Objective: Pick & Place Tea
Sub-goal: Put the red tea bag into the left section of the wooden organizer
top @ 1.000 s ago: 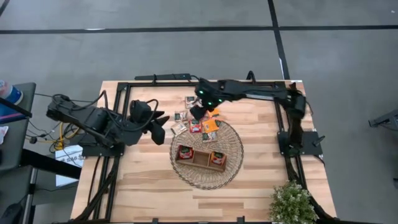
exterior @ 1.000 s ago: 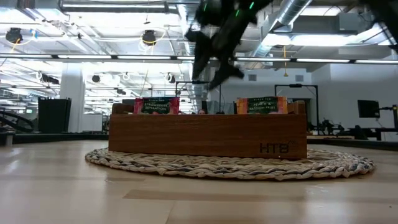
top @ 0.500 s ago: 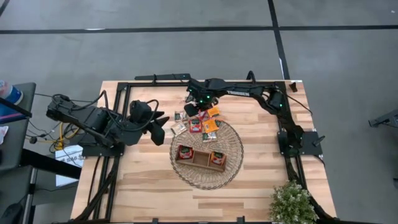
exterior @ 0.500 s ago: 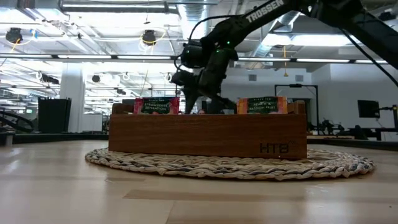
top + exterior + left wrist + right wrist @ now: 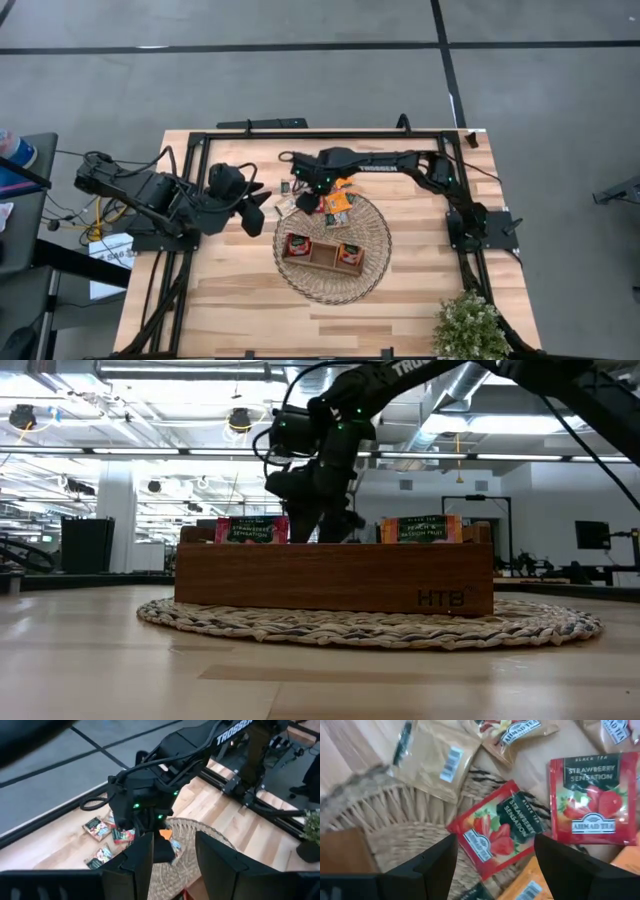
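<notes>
My right gripper (image 5: 492,851) hangs over the loose sachet pile at the far edge of the round wicker mat (image 5: 372,258), fingers spread, nothing between them. Directly under the gap: a red strawberry sachet (image 5: 496,827) lying tilted on the mat. A second strawberry sachet (image 5: 592,799) lies flat beside it, a pale one (image 5: 434,757) face down past it; an orange sachet at the picture edge is cut off. From above my arm covers part of the pile, most sachets (image 5: 286,205) peek out. From table height the wooden tray (image 5: 333,577) hides the pile entirely; just the tops of a strawberry sachet (image 5: 250,530) and a peach sachet (image 5: 420,529) standing in its end compartments show. The middle compartment looks bare from above. My left gripper (image 5: 172,851) waits to the pile's left, fingers apart, holding nothing; its fingers partly block the mat.
</notes>
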{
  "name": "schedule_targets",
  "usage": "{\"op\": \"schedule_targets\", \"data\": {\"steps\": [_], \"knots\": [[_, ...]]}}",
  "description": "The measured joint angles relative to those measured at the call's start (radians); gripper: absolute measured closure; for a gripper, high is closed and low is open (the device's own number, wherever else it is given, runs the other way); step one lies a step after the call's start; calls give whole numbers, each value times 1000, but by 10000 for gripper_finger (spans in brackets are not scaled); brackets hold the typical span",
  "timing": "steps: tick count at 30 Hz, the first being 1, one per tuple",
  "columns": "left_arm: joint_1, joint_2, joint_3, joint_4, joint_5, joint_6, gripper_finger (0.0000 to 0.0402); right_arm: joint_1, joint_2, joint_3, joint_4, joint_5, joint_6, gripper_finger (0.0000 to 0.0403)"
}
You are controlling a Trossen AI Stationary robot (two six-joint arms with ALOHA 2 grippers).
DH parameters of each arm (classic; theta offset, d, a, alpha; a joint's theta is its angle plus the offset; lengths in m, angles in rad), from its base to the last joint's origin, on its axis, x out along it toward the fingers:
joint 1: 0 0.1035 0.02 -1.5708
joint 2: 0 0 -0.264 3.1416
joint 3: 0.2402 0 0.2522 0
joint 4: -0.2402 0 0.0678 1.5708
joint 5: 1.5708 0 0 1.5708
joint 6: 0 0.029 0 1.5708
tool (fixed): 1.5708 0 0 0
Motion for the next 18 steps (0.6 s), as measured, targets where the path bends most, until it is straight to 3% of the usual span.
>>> {"op": "schedule_targets", "data": {"steps": [5, 8, 15, 18], "knots": [[4, 0, 0, -67, 5, -72, 264, 11, -26, -1, -155, 22, -30, 148], [31, -4, 0, -140, 45, -130, 264, 44, -93, -3, -263, 96, -51, 148], [183, -4, 0, -121, 165, -69, 264, 201, -342, -2, -299, 239, 63, 148], [288, 14, 0, -79, 288, -37, 264, 280, -442, -1, -272, 303, 156, 148]]}}
